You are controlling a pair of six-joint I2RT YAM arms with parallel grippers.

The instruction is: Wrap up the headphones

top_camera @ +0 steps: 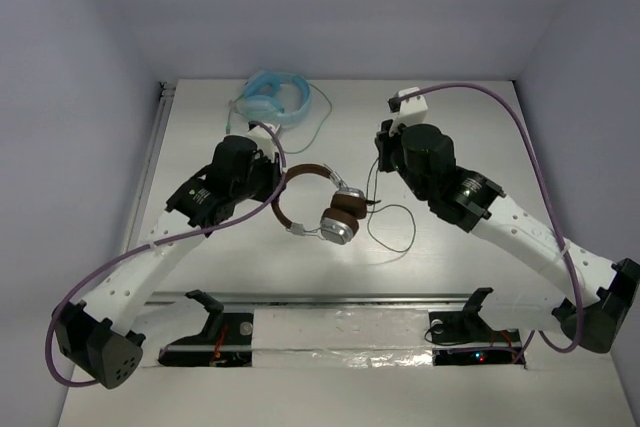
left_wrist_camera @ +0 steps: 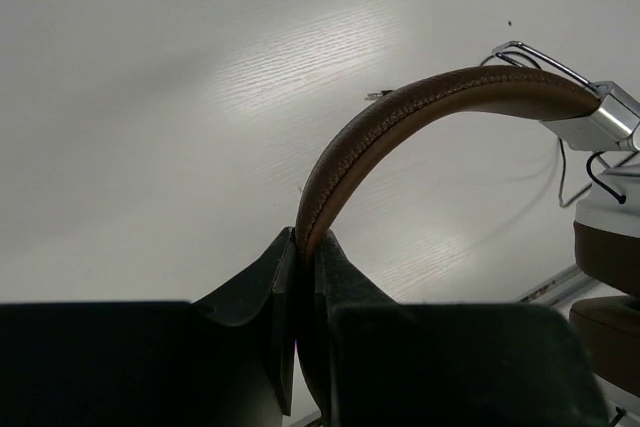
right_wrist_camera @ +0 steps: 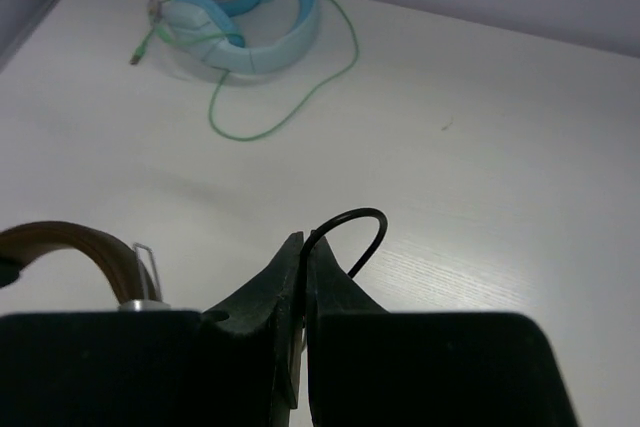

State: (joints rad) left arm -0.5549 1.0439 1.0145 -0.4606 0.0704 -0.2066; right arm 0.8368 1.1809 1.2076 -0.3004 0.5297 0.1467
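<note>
The headphones [top_camera: 335, 215] hang above mid-table, with a brown headband [top_camera: 300, 173], brown pads and silver cups. My left gripper [top_camera: 270, 179] is shut on the headband at its left end; the left wrist view shows the leather band [left_wrist_camera: 400, 117] rising from between my closed fingers [left_wrist_camera: 305, 247]. The thin black cable [top_camera: 392, 232] loops right of the cups and runs up to my right gripper [top_camera: 382, 152]. The right gripper [right_wrist_camera: 306, 247] is shut on the cable, a small black loop [right_wrist_camera: 360, 227] arching out of the fingertips.
Light blue headphones [top_camera: 272, 97] with a greenish cable [top_camera: 322, 112] lie at the back of the table, behind the left gripper; they also show in the right wrist view [right_wrist_camera: 240, 12]. A rail [top_camera: 330, 299] runs along the near edge.
</note>
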